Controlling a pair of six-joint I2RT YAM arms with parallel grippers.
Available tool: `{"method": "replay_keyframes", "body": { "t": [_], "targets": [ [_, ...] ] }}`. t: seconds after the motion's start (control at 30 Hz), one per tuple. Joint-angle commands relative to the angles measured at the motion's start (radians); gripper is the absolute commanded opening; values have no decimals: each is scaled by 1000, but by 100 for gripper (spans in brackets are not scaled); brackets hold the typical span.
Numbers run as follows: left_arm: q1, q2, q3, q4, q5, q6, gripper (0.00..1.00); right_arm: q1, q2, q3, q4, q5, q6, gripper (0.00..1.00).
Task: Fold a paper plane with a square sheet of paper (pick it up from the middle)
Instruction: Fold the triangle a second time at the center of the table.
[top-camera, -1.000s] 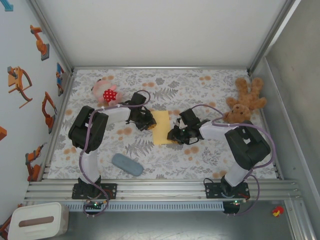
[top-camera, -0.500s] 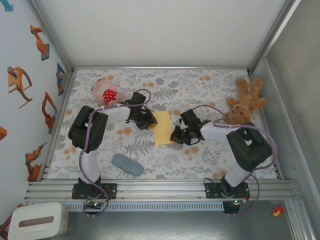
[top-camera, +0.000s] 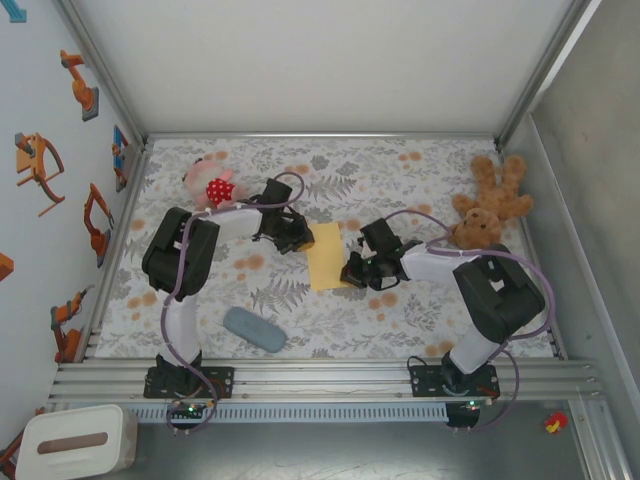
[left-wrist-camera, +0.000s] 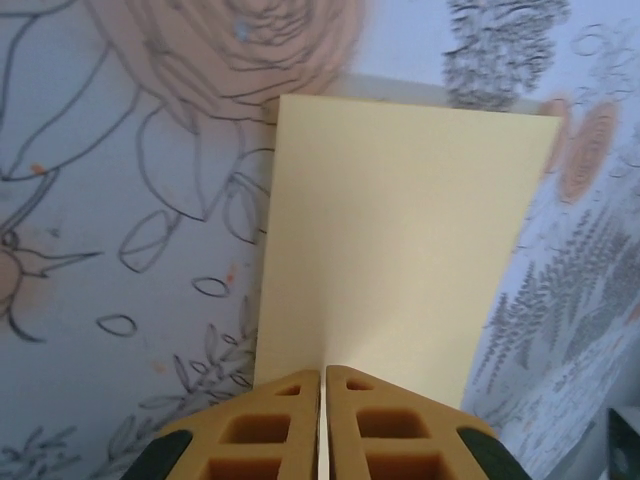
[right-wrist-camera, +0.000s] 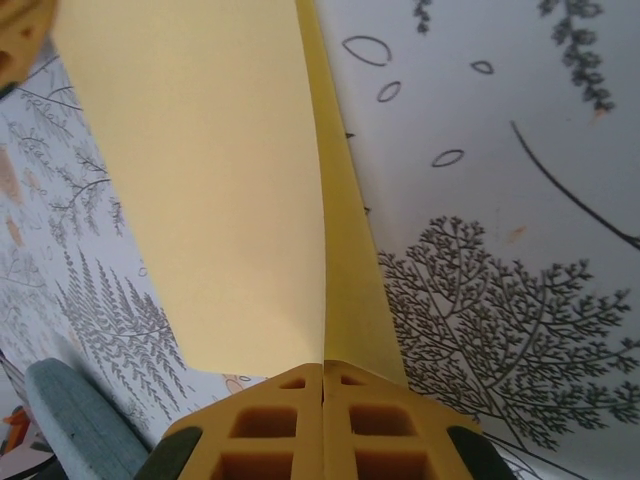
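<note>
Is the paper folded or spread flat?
Folded: the paper shows two layers meeting at a crease in the right wrist view, and is a narrow oblong from above.

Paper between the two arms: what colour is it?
The paper is plain pale yellow, clearest in the left wrist view.

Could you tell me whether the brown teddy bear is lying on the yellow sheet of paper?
No, the brown teddy bear lies far off to the right, well apart from the yellow sheet of paper.
</note>
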Motion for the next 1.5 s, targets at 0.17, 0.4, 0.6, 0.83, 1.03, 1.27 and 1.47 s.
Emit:
{"method": "replay_keyframes", "body": {
  "t": [0.17,0.4,0.6,0.83,1.03,1.27,1.47],
  "targets": [
    [1,27,12,-46,15,36,8,10,30,61,121,-93,-7,0],
    [-1,32,17,-45,18,35,8,23,119,142,173,-110,5,0],
    [0,32,15,-46,20,37,7,45,192,178,206,-93,19,0],
    [0,34,12,-46,24,34,7,51,232,182,241,-35,25,0],
    [-1,34,12,-46,24,32,7,55,254,183,277,-32,42,0],
    [-1,38,11,-45,24,30,7,56,254,170,287,-11,52,0],
    [0,38,7,-44,23,30,7,56,249,154,313,6,71,0]
  ]
}}
